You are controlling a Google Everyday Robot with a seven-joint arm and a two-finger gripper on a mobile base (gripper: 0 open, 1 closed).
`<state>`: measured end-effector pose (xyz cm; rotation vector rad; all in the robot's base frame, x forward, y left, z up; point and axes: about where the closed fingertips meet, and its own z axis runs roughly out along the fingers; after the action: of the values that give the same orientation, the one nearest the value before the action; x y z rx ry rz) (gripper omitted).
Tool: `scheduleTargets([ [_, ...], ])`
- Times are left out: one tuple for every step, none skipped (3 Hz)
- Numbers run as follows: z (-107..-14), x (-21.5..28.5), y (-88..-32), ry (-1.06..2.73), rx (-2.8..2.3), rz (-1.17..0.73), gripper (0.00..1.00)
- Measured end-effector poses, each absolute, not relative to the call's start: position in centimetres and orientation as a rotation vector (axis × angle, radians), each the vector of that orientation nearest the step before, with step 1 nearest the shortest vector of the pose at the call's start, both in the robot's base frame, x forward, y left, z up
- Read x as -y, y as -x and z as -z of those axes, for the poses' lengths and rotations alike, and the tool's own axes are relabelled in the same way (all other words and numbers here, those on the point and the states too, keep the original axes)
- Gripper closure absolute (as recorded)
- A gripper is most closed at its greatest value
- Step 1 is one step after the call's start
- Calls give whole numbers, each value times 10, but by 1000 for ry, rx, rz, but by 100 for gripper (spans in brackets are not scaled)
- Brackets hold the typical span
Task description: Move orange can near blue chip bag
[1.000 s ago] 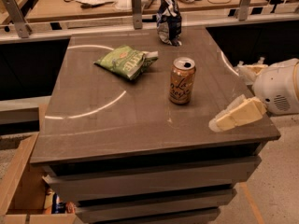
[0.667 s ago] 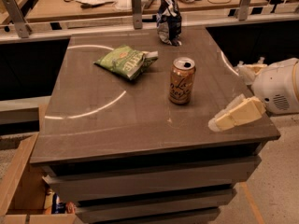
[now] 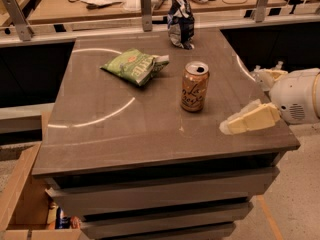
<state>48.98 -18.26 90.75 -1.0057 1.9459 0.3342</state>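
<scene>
Only the gripper has moved, slightly: gripper (image 3: pixel 241 102) hangs near orange can (image 3: pixel 194 86).

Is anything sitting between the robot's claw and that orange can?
No. In the camera view, only bare tabletop separates the gripper, at the table's right edge, from the orange can. The green chip bag and blue chip bag lie beyond the can.

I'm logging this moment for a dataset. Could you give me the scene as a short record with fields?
orange can: upright, mid-table, opened top, not held
blue chip bag: upright near the table's far edge, beyond the can, apart from it
green chip bag: lying flat, left of the can
gripper: low over the table's right edge, right of the can, not touching it
table: grey top
</scene>
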Motion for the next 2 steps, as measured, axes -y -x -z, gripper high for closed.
scheduleTargets([
  [-905,169,-510,954,-1864,-424,0],
  [-893,154,-520,963,-1834,-498,0],
])
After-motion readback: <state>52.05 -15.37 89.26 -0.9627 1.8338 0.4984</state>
